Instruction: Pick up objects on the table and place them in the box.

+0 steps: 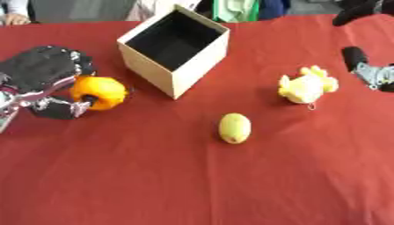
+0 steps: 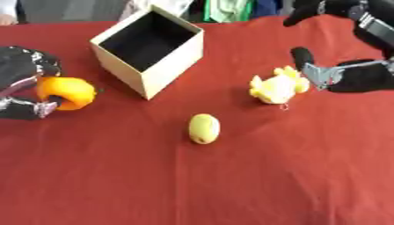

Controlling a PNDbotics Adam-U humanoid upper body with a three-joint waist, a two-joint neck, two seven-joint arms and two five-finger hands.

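Observation:
My left hand (image 1: 42, 79) is at the left side of the table, fingers and thumb curled round an orange round fruit (image 1: 100, 92). The open cream box (image 1: 175, 50) stands just to its right, dark inside. A yellow lemon-shaped fruit (image 1: 235, 128) lies on the red cloth in the middle. A yellow plush toy (image 2: 277, 87) sits to the right. My right hand (image 2: 346, 72) hovers just right of the plush toy, fingers spread and holding nothing.
The red tablecloth (image 1: 192, 184) covers the whole table, with bare cloth across the near half. People's clothing shows along the far edge behind the box.

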